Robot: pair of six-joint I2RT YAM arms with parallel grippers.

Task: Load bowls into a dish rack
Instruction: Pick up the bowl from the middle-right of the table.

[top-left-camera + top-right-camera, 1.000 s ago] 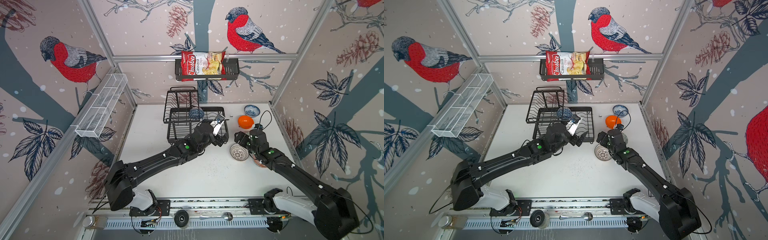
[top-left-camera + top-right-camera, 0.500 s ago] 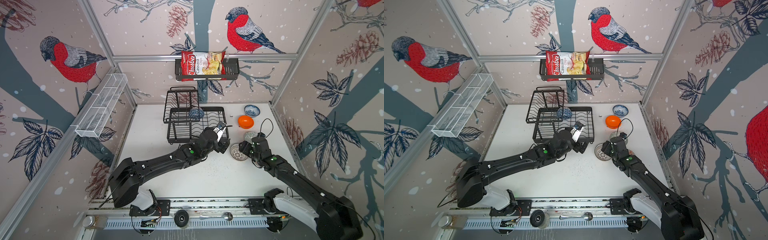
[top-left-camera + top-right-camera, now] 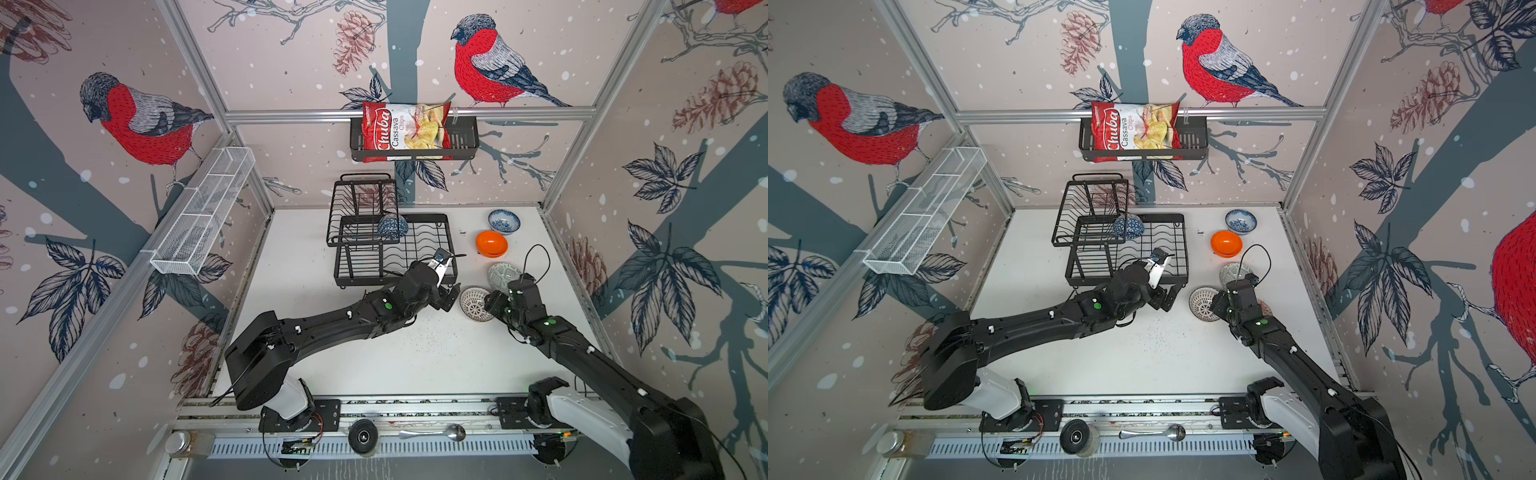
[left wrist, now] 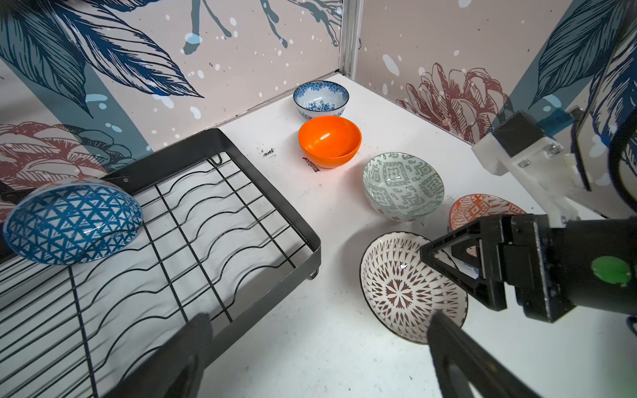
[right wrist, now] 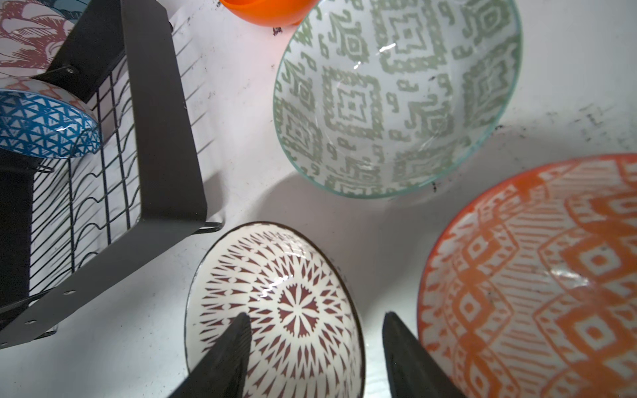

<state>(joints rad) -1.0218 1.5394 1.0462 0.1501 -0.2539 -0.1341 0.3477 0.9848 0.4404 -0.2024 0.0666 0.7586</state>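
- Glossy white lattice bowl point(image 5: 275, 303) sits on the counter point(image 3: 415, 365), near a corner of the black wire dish rack point(image 5: 162, 138)
- Right jaws straddle its rim, parted, one inside, one outside
- Right arm point(image 3: 582, 349) reaches low and forward
- Left jaws spread wide, empty, by the rack's front edge

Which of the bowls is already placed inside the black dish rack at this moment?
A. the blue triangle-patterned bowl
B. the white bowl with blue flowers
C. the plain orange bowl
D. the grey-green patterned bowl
A, because the blue triangle-patterned bowl rests tilted on the wires of the dish rack, and no other bowl is inside it.
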